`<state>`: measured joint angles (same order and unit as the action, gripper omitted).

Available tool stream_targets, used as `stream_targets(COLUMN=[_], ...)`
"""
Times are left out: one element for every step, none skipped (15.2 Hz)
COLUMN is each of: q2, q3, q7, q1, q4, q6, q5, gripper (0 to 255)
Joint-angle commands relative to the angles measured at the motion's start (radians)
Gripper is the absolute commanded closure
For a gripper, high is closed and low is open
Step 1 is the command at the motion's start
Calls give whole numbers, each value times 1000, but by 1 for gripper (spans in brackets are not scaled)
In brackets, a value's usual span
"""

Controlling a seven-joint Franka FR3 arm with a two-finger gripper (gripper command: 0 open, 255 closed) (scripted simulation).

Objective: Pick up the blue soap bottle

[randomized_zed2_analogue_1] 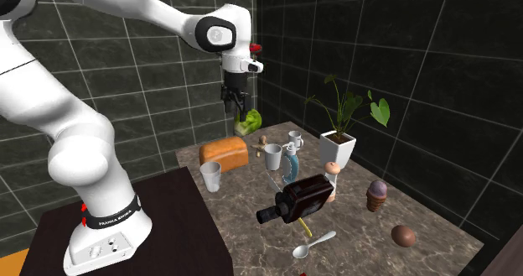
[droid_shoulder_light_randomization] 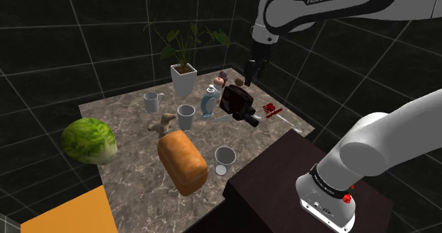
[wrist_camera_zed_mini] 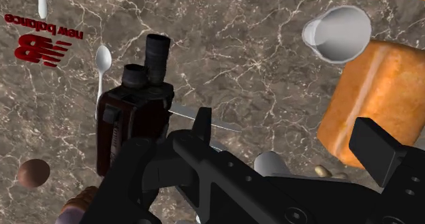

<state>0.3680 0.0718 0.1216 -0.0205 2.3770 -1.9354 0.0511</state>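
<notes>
Arm (droid_shoulder_light_randomization: 333,5) is up high over the marble table (droid_shoulder_light_randomization: 134,171), reaching from the dark stand (randomized_zed2_analogue_1: 168,224). Gripper (droid_shoulder_light_randomization: 253,70) hangs in the air, well clear of everything, roughly above the table between the black camera and the loaf. In the wrist view the fingers (wrist_camera_zed_mini: 374,148) stand far apart with nothing between them (so wide open, not holding).

On the table, big to small:
- potted plant (droid_shoulder_light_randomization: 184,76) in a white pot, at the back by the tiled wall
- bread loaf (droid_shoulder_light_randomization: 183,161) and lettuce head (droid_shoulder_light_randomization: 88,141), toward the shoulder view's left and front
- black camera (droid_shoulder_light_randomization: 237,103), lying on its side, lens (wrist_camera_zed_mini: 156,52) pointing away from the plant
- plain cup (droid_shoulder_light_randomization: 224,159) just beside the loaf, second cup (droid_shoulder_light_randomization: 186,115) mid-table, mug (droid_shoulder_light_randomization: 151,101) near the pot
- blue soap bottle (droid_shoulder_light_randomization: 207,103), pale blue, upright, between the second cup and the camera, just beside both (contact not clear); in the second exterior view the bottle (randomized_zed2_analogue_1: 291,164) sits directly behind the camera
- spoon (randomized_zed2_analogue_1: 313,245) next to the lens end
- brown ball (randomized_zed2_analogue_1: 403,235) near the far corner, apart from the rest
- red logo print (wrist_camera_zed_mini: 42,45) flat on the marble
</notes>
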Motion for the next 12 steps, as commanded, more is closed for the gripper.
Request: stream_targets(q2=[-83, -121, -158, -196, -234, -272, -310, -348, -386, -424, -462, -499], q3=[4, 5, 5, 5, 5, 5, 5, 4, 4, 3, 2, 1], q7=[1, 3, 5, 7, 8, 9, 10, 11, 12, 13, 13, 14], q1=[-2, -3, -5, -7, -9, -10, -11, -12, -13, -14, -14, -14], q4=[-33, -49, -66, -85, -105, -127, -150, -174, -199, -226, -254, -283], q6=[-58, -82, -106, -127, -148, -168, -186, -203, -218, -233, -246, -257], q5=[-9, -14, -20, -26, -32, -38, -44, -51, -57, -64, -70, -77], gripper=[0, 0, 0, 0, 0, 0, 0, 0, 0, 0, 0, 0])
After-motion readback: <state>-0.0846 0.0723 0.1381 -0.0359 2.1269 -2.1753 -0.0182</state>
